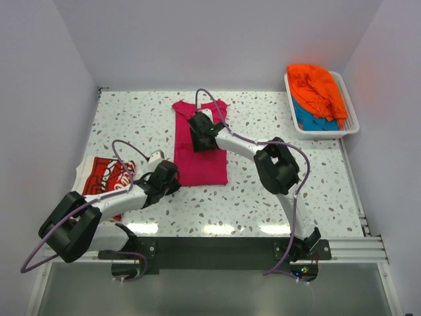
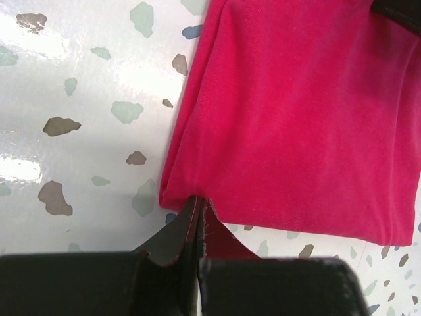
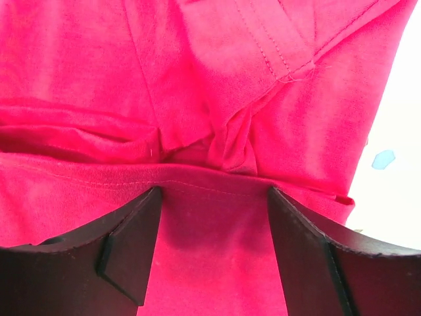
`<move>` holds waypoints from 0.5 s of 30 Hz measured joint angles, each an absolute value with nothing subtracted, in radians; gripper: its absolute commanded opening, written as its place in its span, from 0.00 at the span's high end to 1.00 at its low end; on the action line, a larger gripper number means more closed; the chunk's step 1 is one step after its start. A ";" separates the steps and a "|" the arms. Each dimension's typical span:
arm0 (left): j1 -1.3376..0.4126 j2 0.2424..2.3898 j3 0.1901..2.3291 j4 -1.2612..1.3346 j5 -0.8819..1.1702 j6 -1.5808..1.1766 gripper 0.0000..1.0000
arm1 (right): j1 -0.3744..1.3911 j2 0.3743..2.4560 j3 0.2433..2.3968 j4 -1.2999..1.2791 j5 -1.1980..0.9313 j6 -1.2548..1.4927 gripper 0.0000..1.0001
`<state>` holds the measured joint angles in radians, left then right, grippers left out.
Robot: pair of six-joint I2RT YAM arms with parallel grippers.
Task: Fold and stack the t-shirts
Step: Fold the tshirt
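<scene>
The magenta-pink t-shirt [image 1: 200,155] lies folded into a long strip in the middle of the table. My left gripper [image 1: 175,179] is shut on its near left corner [image 2: 181,187], fingertips [image 2: 191,217] pinched together at the hem. My right gripper [image 1: 197,124] is open and sits at about the middle of the shirt. In the right wrist view its fingers [image 3: 141,224] straddle a folded hem of the shirt [image 3: 210,85]. The red t-shirt with white lettering [image 1: 105,176] lies at the left edge, partly under my left arm. The orange t-shirt [image 1: 317,87] lies over the teal-blue one [image 1: 309,120].
A white slatted basket [image 1: 352,125] at the far right corner holds the orange and teal shirts. White walls close in the table on the left, back and right. Speckled tabletop [image 1: 263,197] shows around the magenta shirt.
</scene>
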<state>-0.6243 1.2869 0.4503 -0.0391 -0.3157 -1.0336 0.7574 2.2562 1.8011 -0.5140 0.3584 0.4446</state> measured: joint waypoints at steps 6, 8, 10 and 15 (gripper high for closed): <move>-0.624 1.267 0.450 -0.054 -0.303 -1.020 0.92 | 0.755 2.260 1.805 -0.517 0.358 0.443 0.19; -0.624 1.245 0.455 -0.078 -0.299 -1.005 0.83 | 0.755 2.259 1.805 -0.520 0.358 0.440 0.16; -0.624 1.219 0.468 -0.105 -0.299 -0.991 0.76 | 0.754 2.253 1.805 -0.530 0.358 0.434 0.14; -0.622 1.136 0.521 -0.149 -0.304 -0.955 0.49 | 0.753 2.162 1.771 -0.554 0.358 0.431 0.14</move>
